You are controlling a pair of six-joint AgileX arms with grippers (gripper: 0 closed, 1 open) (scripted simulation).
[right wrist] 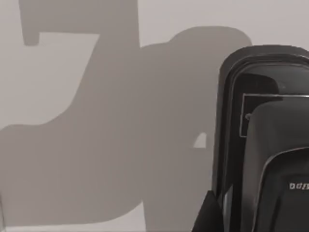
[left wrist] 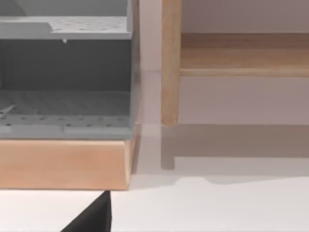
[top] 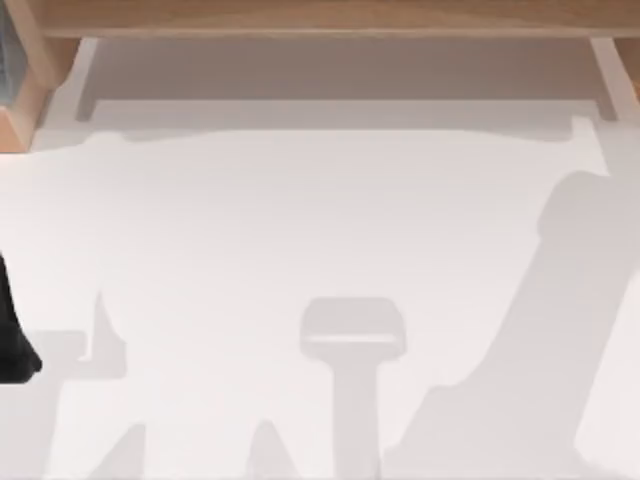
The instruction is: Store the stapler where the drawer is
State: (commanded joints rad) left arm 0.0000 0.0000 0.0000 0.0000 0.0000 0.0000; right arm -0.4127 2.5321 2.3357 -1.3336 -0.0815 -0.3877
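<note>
The black stapler (right wrist: 270, 145) looms close in the right wrist view, above the white table (right wrist: 96, 121) and its shadows. My right gripper (right wrist: 251, 222) appears shut on the stapler, with one dark fingertip (right wrist: 208, 217) beside its edge. The drawer (left wrist: 67, 162) is a grey two-level unit with perforated shelves on a wooden base, seen ahead in the left wrist view and at the top view's far left (top: 20, 95). My left arm (top: 12, 340) is at the table's left edge. One dark finger (left wrist: 91, 220) of the left gripper points toward the drawer's front.
A wooden shelf (top: 320, 18) runs along the back of the table, standing on light legs (left wrist: 170, 63). Broad arm shadows (top: 520, 380) fall across the white tabletop at the front and right.
</note>
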